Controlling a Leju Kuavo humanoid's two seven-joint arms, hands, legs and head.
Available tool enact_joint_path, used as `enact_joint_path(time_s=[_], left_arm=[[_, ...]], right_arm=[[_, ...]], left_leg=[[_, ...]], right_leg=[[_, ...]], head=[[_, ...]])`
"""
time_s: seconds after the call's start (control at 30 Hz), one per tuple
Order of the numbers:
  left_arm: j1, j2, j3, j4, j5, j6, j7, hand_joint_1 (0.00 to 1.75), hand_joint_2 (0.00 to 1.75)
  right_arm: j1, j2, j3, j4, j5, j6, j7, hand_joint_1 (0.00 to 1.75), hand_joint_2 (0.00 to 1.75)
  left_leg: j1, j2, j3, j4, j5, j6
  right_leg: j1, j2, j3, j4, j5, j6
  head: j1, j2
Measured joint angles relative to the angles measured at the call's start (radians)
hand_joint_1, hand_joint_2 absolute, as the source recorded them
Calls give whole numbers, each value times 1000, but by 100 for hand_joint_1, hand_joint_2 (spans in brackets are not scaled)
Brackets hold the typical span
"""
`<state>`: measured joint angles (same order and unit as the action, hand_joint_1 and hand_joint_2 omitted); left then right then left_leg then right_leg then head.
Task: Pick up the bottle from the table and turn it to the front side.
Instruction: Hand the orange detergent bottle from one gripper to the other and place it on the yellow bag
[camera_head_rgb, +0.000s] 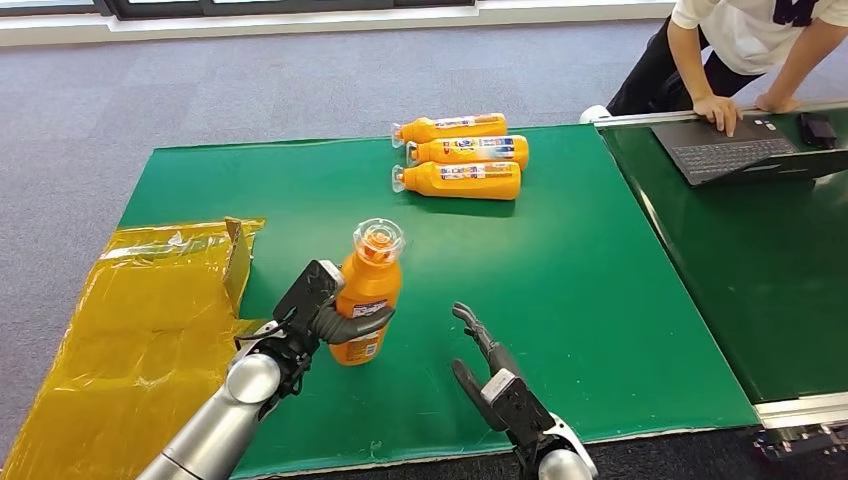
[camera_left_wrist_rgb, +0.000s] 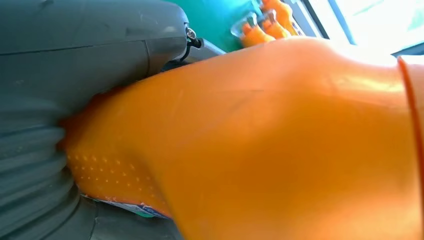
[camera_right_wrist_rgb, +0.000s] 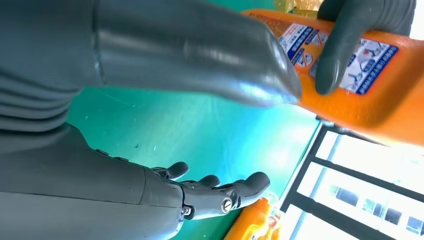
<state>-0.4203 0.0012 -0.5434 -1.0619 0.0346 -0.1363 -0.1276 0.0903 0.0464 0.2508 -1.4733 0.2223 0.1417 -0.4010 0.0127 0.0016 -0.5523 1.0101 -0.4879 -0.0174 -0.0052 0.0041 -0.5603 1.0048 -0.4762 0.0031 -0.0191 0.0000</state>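
On the green table (camera_head_rgb: 600, 300) the left hand (camera_head_rgb: 325, 310) holds the upright orange bottle (camera_head_rgb: 368, 290) in its fingers (camera_head_rgb: 362, 324); the right hand (camera_head_rgb: 490, 375), just right, is spread wide, holding nothing

The left hand (camera_head_rgb: 325, 310) gripped the upright bottle (camera_head_rgb: 367, 292), fingers wrapped round its lower body, while the right hand (camera_head_rgb: 490, 375) hovered just beside the bottle, to its right, holding nothing, fingers apart and extended.
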Motion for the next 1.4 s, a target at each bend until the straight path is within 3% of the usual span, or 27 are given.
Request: enact_joint_path(time_s=[0.67,0.8,1.1,1.17,1.27,1.33,1.4], left_arm=[[32,26,47,-44,-15,2,2,175,175],[33,30,51,-47,-77,39,6,175,175],[35,123,147,-102,-511,291,3,175,175],[59,156,170,-138,-714,419,42,175,175],[148,210,222,-220,-1176,651,133,175,175],[202,233,261,-258,-1394,717,143,175,175],[239,246,291,-277,-1430,732,143,175,175]], right_arm=[[16,-12,-1,-42,0,0,-2,0,0],[16,-13,-1,-42,-5,-3,-5,0,0],[23,-29,-9,-42,-35,-18,-26,0,0],[27,-31,-9,-42,-37,-18,-26,0,0],[37,-32,-14,-42,-37,-18,-25,0,0],[41,-33,-19,-42,-35,-18,-25,0,0],[45,-34,-22,-42,-34,-20,-25,0,87]], left_leg=[[0,0,0,0,0,0],[0,0,0,0,0,0],[0,0,-1,0,1,-1],[1,1,-1,-1,1,-1],[0,4,0,-1,0,-2],[0,3,-1,-1,-1,-2],[0,1,-1,-1,-1,-2]], right_leg=[[0,0,0,0,0,0],[0,0,0,0,0,0],[1,0,-1,1,1,-1],[1,1,-1,2,0,-1],[0,4,-2,2,0,-2],[0,3,-3,2,-1,-2],[0,1,-3,2,-2,-2]], head=[[0,0],[0,0],[0,0],[0,0],[0,0],[0,0],[0,0]])
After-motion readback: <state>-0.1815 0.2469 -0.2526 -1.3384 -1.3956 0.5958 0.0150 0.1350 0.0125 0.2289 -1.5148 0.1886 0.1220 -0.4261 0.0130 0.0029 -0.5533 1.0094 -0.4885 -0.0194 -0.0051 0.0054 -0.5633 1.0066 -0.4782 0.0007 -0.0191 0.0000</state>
